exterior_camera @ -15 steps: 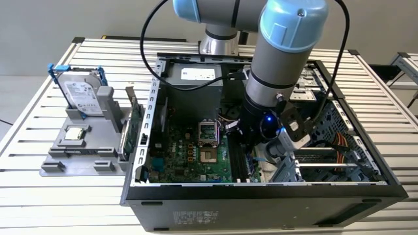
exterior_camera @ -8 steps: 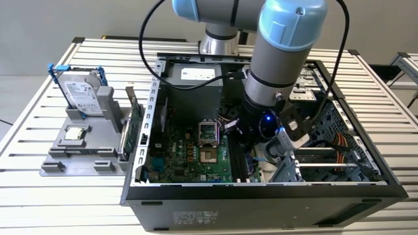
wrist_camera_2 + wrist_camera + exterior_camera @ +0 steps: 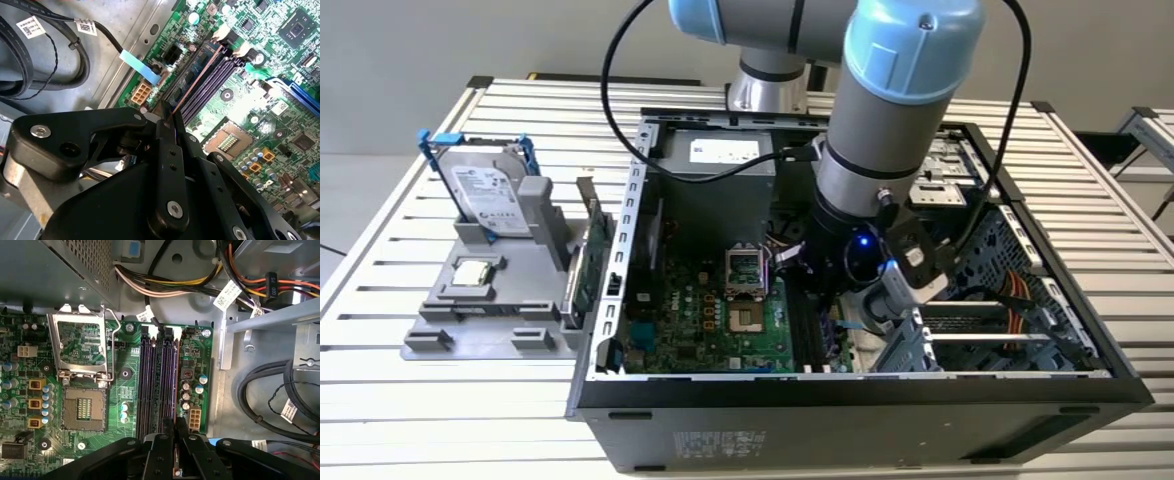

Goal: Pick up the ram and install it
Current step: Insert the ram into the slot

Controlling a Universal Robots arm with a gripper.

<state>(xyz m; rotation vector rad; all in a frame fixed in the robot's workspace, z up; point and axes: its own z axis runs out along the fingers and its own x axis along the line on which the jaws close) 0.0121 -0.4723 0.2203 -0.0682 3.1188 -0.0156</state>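
My gripper (image 3: 171, 122) hangs low inside the open computer case (image 3: 854, 385), and in the exterior view my own arm (image 3: 887, 130) hides its tip and much of the case's middle; in both wrist views my black fingers (image 3: 165, 450) are pressed close together on the ram (image 3: 192, 82), a thin stick seen edge-on, so I cannot make out its chips; its near end is lost between my fingers and its far end reaches toward the white latches (image 3: 222, 34); it stands in line with the long dark slots (image 3: 157, 380) on the green motherboard (image 3: 90, 385), at the side nearest the small white plug (image 3: 194, 417), though I cannot tell whether it is fully seated or only resting on the slot; I count about four slots, but they run together and the count is unsure; the case also holds a bare processor socket (image 3: 82, 407) with its metal frame (image 3: 82, 347) flipped open, a bundle of coloured wires (image 3: 165, 282) and black cables (image 3: 270, 395), cut off at the edges; outside the case, on the slatted table (image 3: 400, 400) at the exterior view's left, one grey stand (image 3: 487, 300) carries one silver hard drive (image 3: 491, 198) upright in a blue-tabbed frame; one green card (image 3: 591, 270) stands on edge between stand and case.
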